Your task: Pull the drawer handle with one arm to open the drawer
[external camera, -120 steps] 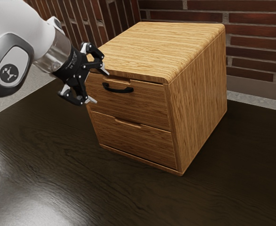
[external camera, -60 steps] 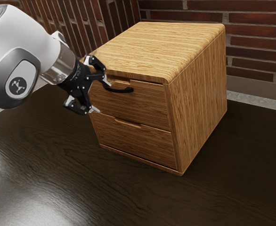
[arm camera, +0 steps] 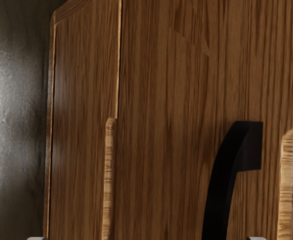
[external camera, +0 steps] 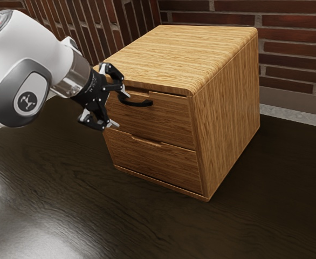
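The black gripper [external camera: 118, 109] stands with its fingers wide apart, one above the other, at the end of the black handle [external camera: 137, 102] nearer the exterior view's left, and it does not clamp it. The handle [arm camera: 230, 180] sits on the top drawer [external camera: 160, 117], which lies flush in the wooden cabinet [external camera: 225, 108]. The cabinet stands on a dark table [external camera: 93, 216], before a brick wall [external camera: 293, 32].

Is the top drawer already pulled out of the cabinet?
No, the top drawer lies level with the lower drawer, its front not standing out.
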Tool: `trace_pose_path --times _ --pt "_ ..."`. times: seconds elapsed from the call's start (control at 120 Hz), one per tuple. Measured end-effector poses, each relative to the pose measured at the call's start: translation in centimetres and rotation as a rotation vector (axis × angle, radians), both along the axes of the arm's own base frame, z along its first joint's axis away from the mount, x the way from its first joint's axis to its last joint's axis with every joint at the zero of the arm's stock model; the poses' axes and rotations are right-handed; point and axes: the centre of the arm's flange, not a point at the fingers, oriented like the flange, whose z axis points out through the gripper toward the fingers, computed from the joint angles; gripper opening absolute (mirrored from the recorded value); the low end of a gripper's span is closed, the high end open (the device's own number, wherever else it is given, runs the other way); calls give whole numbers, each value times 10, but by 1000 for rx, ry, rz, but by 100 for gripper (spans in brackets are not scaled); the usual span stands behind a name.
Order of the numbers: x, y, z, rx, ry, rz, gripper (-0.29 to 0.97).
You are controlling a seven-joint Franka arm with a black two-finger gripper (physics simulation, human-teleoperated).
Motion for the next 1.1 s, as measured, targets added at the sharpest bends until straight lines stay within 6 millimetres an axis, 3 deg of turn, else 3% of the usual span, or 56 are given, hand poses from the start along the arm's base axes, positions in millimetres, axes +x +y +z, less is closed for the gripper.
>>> trace_pose_path --times 0.667,1.1 --pt "9 -2 -16 -6 10 0 42" --pt "-2 1 -4 -6 12 1 15"
